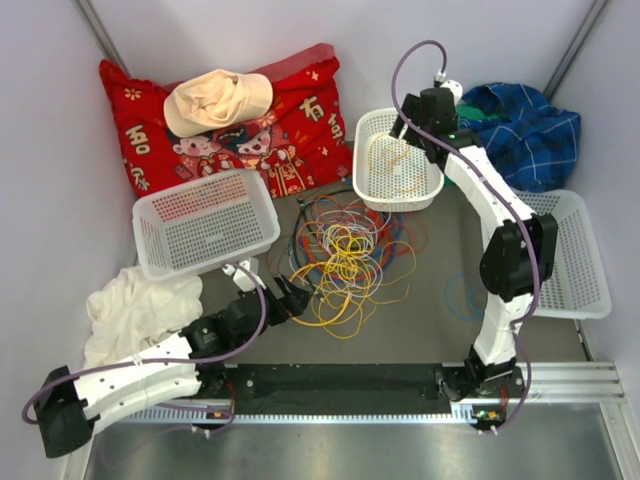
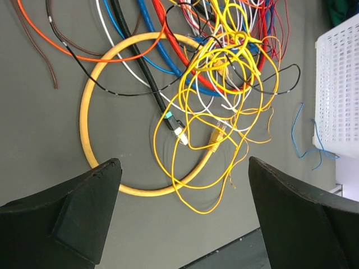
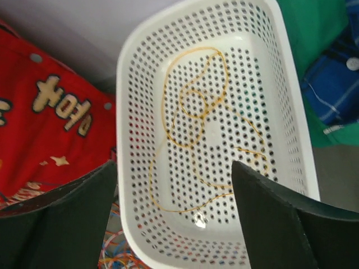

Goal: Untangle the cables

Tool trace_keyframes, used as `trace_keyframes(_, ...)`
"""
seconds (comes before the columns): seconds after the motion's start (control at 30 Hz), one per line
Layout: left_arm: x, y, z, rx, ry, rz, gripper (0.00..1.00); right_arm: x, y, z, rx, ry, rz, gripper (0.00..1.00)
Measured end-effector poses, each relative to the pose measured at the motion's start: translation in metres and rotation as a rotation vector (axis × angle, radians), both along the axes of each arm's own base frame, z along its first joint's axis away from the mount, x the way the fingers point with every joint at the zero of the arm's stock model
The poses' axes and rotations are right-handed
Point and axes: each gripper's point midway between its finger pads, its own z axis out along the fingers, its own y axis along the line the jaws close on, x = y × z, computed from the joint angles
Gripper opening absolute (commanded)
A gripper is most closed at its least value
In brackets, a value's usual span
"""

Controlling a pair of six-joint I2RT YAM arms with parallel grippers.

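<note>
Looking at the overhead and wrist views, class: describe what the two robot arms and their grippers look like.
The left arm and right arm both have white, boxy link shells joined by rounded black joints. A purple-grey hose loops along each arm. The left gripper and right gripper each have two matte black, wedge-shaped fingers with no visible markings.

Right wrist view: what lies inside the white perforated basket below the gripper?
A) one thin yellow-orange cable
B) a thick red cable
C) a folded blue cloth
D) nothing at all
A: a single thin yellow-orange cable lies in loose loops on the floor of the white basket, seen between the spread fingers of the right gripper.
</note>
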Motion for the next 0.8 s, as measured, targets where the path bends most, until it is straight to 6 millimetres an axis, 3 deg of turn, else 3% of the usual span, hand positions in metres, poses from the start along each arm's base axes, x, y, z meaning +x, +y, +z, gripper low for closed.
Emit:
trace_keyframes(0.1, 0.0, -0.001, 0.002, 0.009, -0.003, -0.007, 0.99, -0.017, -0.005, -0.016, -0.013, 0.032, -0.001, 0.89)
trace_keyframes(0.23, 0.003, -0.003, 0.015, 0.008, -0.025, -0.013, 0.99, -0.063, -0.011, -0.037, -0.025, 0.087, 0.018, 0.84)
trace_keyframes(0.3, 0.004, -0.002, 0.024, 0.003, -0.04, -0.008, 0.99, -0.096, -0.01, -0.046, -0.023, 0.098, 0.052, 0.83)
trace_keyframes(0.37, 0.006, 0.0, 0.033, 0.002, -0.059, 0.004, 0.99, -0.133, 0.005, -0.051, -0.027, 0.095, 0.122, 0.82)
trace_keyframes(0.5, 0.01, 0.007, 0.052, -0.002, -0.097, 0.034, 0.99, -0.21, 0.07, -0.064, -0.029, 0.085, 0.374, 0.82)
trace_keyframes(0.6, 0.013, 0.012, 0.061, 0.009, -0.117, 0.054, 0.99, -0.257, 0.106, -0.088, -0.041, 0.122, 0.532, 0.81)
trace_keyframes(0.7, 0.014, 0.015, 0.067, 0.017, -0.124, 0.066, 0.99, -0.282, 0.115, -0.117, -0.062, 0.181, 0.589, 0.81)
trace_keyframes(0.77, 0.014, 0.016, 0.07, 0.019, -0.123, 0.068, 0.98, -0.298, 0.111, -0.144, -0.08, 0.241, 0.598, 0.81)
trace_keyframes(0.8, 0.014, 0.016, 0.071, 0.02, -0.122, 0.068, 0.98, -0.301, 0.11, -0.148, -0.084, 0.25, 0.6, 0.81)
